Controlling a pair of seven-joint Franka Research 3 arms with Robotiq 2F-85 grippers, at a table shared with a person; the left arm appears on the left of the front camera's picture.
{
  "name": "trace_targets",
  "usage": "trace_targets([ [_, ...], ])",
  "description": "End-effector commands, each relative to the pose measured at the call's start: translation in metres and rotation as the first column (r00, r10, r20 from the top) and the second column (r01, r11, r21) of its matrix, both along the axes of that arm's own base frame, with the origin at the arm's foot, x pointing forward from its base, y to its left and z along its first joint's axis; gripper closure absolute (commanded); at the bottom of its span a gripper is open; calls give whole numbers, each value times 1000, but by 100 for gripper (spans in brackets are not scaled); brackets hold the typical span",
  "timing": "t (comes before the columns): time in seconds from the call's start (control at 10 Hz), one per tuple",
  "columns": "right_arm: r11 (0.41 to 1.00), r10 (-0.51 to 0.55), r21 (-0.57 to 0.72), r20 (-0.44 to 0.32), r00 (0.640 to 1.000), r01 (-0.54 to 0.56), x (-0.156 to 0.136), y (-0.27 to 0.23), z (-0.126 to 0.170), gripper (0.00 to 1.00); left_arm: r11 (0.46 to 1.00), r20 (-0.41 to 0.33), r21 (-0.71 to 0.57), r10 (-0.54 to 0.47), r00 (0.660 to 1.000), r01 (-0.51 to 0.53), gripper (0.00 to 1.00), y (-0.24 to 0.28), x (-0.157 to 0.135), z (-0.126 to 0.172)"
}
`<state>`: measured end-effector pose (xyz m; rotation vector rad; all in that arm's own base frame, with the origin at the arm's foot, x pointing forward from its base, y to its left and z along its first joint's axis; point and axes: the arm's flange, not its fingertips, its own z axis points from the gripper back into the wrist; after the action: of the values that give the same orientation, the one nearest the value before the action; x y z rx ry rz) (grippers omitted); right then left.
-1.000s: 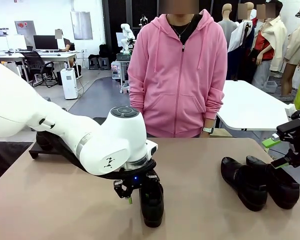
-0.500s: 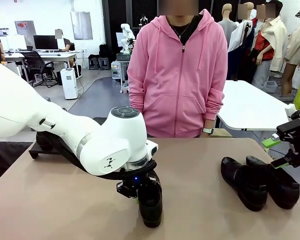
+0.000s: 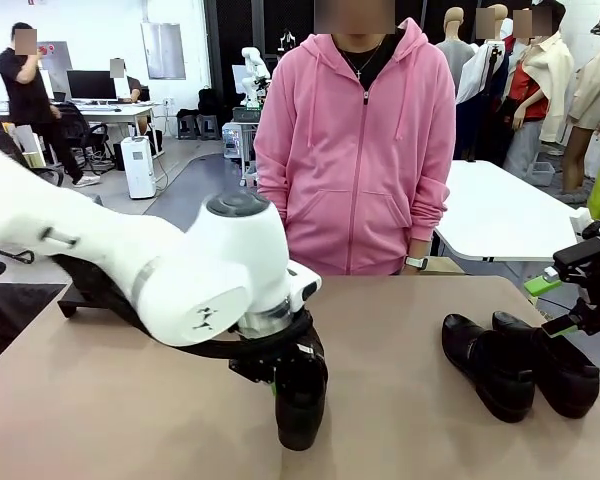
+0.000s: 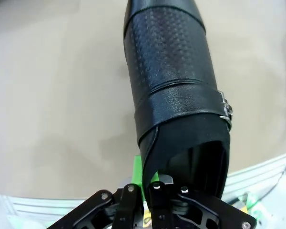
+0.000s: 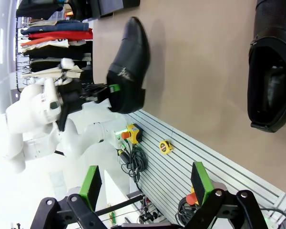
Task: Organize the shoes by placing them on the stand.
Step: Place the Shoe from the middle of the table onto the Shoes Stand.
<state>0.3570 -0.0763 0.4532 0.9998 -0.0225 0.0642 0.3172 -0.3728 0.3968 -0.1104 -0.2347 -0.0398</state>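
Shoes sit at two spots on the tabletop (image 3: 400, 330). Farthest left, the stand (image 3: 75, 297) lies behind and to the left of the left end effector (image 3: 278, 378), partly hidden by the arm. That end effector is clamped shut on the heel collar of one black loafer (image 3: 302, 405), whose toe points away from the fingers toward the far edge. Two more shoes (image 3: 485, 365) rest side by side, touching, just left of the right end effector (image 3: 550, 305). Its jaws are spread wide and hold nothing.
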Motion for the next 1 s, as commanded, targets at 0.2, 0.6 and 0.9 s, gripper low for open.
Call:
trace_targets([
  [0.2,1000,23,-3,18,1000,-23,0,-4,1,0,940,145,99,-339,930,327,100,114,-27,86],
  [0.6,1000,23,-3,18,1000,-23,0,-4,1,0,984,143,-60,-156,977,166,100,289,-3,146],
  [0.9,1000,23,-3,18,1000,-23,0,-4,1,0,987,139,-52,-142,980,151,100,311,-6,148],
])
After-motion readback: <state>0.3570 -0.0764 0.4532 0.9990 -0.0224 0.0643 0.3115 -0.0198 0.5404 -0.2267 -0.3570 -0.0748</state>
